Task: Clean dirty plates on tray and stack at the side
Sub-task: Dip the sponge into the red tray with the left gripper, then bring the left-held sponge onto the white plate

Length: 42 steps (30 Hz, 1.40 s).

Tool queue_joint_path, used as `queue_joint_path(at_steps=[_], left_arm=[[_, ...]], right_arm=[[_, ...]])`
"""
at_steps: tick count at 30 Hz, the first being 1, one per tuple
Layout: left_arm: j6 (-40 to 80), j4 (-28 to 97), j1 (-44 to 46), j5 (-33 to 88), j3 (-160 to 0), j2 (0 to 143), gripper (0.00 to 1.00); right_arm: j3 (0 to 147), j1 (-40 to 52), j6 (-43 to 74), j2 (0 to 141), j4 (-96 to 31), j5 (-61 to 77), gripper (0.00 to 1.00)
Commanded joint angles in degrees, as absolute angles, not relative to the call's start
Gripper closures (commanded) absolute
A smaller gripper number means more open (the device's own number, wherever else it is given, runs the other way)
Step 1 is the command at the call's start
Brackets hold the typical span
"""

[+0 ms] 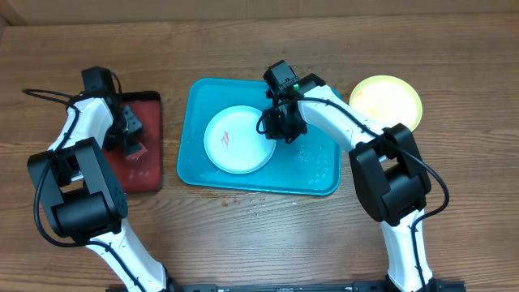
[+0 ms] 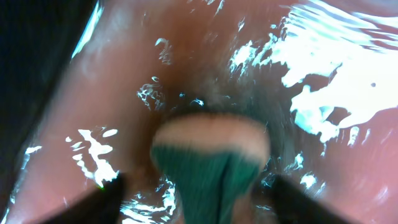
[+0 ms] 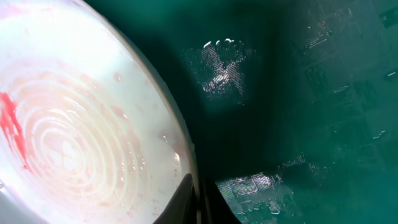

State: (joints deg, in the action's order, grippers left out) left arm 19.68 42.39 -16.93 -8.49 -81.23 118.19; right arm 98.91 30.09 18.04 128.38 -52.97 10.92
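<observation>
The white plate (image 1: 231,142) with a red smear lies on the turquoise tray (image 1: 316,170). My right gripper (image 1: 276,130) is at the plate's right rim. In the right wrist view its fingers (image 3: 198,199) are shut on the rim of the white plate (image 3: 81,124), one above and one below, over the wet tray (image 3: 311,93). The yellow-green plate (image 1: 387,101) sits on the table right of the tray. The mint plate is not in view. My left gripper (image 1: 130,134) is over the dark red tray, its fingers (image 2: 202,199) spread either side of a green sponge (image 2: 211,162).
The dark red, black-rimmed tray (image 1: 146,174) stands left of the turquoise tray, and its floor (image 2: 124,74) is wet. Water drops lie on the wooden table (image 1: 259,203) in front of the turquoise tray.
</observation>
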Motion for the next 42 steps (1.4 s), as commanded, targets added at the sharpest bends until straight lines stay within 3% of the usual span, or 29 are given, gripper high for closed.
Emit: queue_joint_path(at_steps=[1, 5, 7, 11, 13, 17, 18, 20, 21, 27, 28, 29, 33, 35, 42], left_arm=[[19.3, 45.3, -16.9, -4.3, -81.0, 117.1, 0.00], [19.3, 49.0, -16.8, -1.3, -81.0, 117.1, 0.00], [19.3, 49.8, -16.8, -0.8, -81.0, 117.1, 0.16], [19.3, 50.3, -16.9, -0.4, -81.0, 117.1, 0.74], [19.3, 50.1, -16.9, -0.6, -81.0, 117.1, 0.93], [19.3, 48.9, -16.9, -0.6, -81.0, 117.1, 0.95], [19.3, 48.3, -16.9, -0.6, -81.0, 117.1, 0.82], [19.2, 46.7, -16.9, -0.7, -81.0, 117.1, 0.14], [19.2, 45.9, -16.9, -0.9, -81.0, 117.1, 0.00], [19.2, 41.5, -16.9, -4.9, -81.0, 117.1, 0.00], [19.2, 41.5, -16.9, -4.9, -81.0, 117.1, 0.01], [19.2, 41.5, -16.9, -4.9, -81.0, 117.1, 0.10], [19.2, 42.2, -16.9, -4.9, -81.0, 117.1, 0.75], [19.2, 42.4, -16.9, -4.9, -81.0, 117.1, 0.92], [19.3, 47.4, -16.9, -4.8, -85.6, 116.6, 0.96]], right_arm=[[98.6, 30.0, 18.2, 128.1, -52.6, 9.9, 0.96], [98.6, 30.0, 18.2, 128.1, -52.5, 9.9, 0.96], [98.6, 30.0, 18.2, 128.1, -52.5, 9.9, 0.96], [98.6, 30.0, 18.2, 128.1, -52.5, 9.9, 0.96], [98.6, 30.0, 18.2, 128.1, -52.5, 9.9, 0.96], [98.6, 30.0, 18.2, 128.1, -52.5, 9.9, 0.96], [98.6, 30.0, 18.2, 128.1, -52.5, 9.9, 0.96], [98.6, 30.0, 18.3, 128.1, -52.6, 9.9, 0.96], [98.6, 30.0, 18.2, 128.1, -52.6, 9.9, 0.96], [98.6, 30.0, 18.2, 128.1, -52.6, 9.9, 0.96], [98.6, 30.0, 18.2, 128.1, -52.6, 9.9, 0.96], [98.6, 30.0, 18.2, 128.1, -52.6, 9.9, 0.96], [98.6, 30.0, 18.2, 128.1, -52.7, 9.9, 0.96], [98.6, 30.0, 18.2, 128.1, -52.8, 9.9, 0.96], [98.6, 30.0, 18.2, 128.1, -53.0, 9.9, 0.96]])
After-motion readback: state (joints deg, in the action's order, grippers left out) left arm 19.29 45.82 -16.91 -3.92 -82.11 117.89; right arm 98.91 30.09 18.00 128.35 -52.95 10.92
